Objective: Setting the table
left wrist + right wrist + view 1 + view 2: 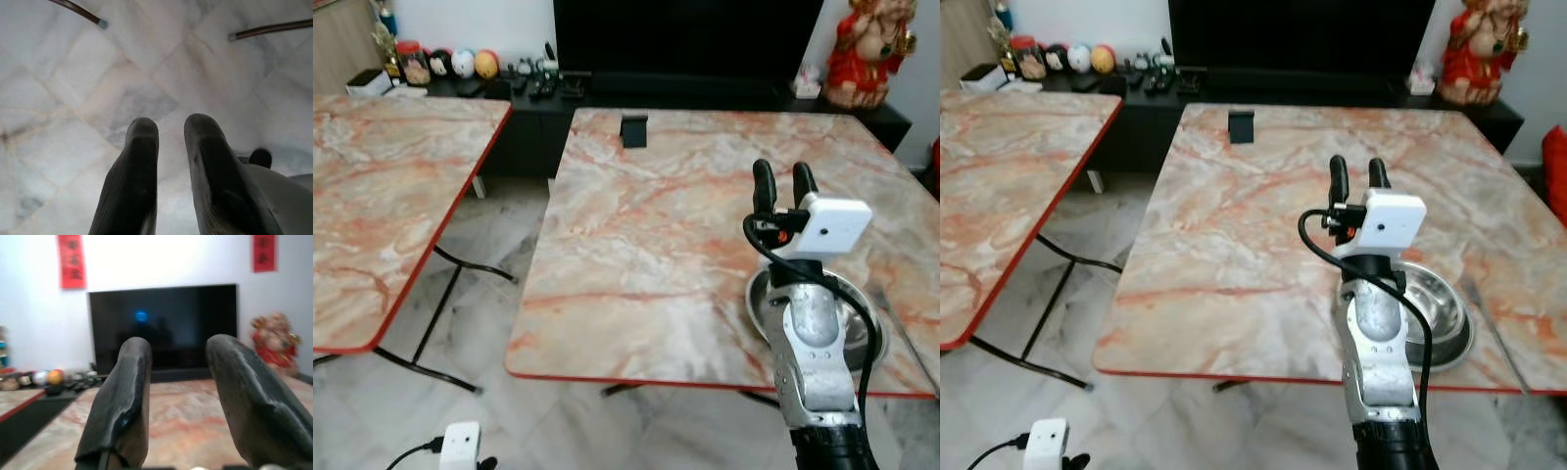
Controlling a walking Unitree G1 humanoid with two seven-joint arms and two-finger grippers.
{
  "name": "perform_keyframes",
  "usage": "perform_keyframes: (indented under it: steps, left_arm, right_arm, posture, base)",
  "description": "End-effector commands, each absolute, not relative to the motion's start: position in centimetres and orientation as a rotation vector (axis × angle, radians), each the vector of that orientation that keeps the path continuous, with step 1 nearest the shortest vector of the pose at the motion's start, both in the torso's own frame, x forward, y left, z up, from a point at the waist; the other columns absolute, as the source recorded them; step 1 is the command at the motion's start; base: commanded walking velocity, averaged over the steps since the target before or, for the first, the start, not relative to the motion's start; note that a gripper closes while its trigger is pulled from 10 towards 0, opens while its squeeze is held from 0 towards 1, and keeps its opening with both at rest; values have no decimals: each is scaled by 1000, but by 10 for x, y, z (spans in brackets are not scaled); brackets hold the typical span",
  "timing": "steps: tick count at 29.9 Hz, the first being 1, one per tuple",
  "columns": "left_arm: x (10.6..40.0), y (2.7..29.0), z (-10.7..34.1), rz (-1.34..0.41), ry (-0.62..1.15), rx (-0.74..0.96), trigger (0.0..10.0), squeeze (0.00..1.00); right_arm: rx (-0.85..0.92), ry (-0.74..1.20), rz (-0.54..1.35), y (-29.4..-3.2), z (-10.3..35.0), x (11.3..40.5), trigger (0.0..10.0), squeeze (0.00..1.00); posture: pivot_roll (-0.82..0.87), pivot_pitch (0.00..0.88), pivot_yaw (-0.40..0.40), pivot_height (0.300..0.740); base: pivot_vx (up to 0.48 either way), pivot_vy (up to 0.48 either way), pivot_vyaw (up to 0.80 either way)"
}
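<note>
At the far left stands a second marble-patterned worktop (382, 196) with a red edge, its black folding legs resting on the pale tiled floor (480, 323). Low at the left, the left arm hangs idle beside the robot; its left pincer (171, 147) points down at the floor tiles, the two black fingers a narrow gap apart and holding nothing. Behind, along the wall, a low black cabinet (538, 98) carries small ornaments and remote controls, with a large dark television (685, 39) above it. Across the gap stands the main worktop (646, 245), marble-patterned with a red rim, and a small black object (633, 130) stands near its far edge. To the right, the right arm is raised over the near right part of this worktop, and its right pincer (783, 186) points upward and forward, the fingers (122, 401) clearly parted with nothing between them. Directly below and behind that arm, a steel bowl (1435, 313) sits on the worktop close to the near edge, partly hidden by the forearm. At the far right, a red and gold figurine (873, 49) stands on the cabinet.
</note>
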State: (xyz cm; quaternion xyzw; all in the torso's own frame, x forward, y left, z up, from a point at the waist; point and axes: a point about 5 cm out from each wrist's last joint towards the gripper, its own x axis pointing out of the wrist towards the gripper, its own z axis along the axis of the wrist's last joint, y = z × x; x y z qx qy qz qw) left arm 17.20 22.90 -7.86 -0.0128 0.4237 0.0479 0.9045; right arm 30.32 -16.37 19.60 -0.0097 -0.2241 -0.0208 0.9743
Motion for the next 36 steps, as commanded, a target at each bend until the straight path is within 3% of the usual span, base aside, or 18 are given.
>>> perform_keyframes:
  steps: [1,7,36]
  left_arm:
    - [170,233,-79,115,881,-26,10000,0]
    - [170,233,-79,114,883,-24,10000,0]
    - [170,233,-79,118,887,-24,10000,0]
  right_arm:
    - [-27,-469,-38,-164,200,302,10000,0]
    - [-23,-467,-27,-162,200,302,10000,0]
    - [-1,-446,4,-156,198,304,10000,0]
  posture:
    - [40,0,-13,740]
    - [38,0,-12,740]
    - [43,0,-17,740]
  base:
    - [0,480,781]
    - [0,480,781]
    - [0,480,0]
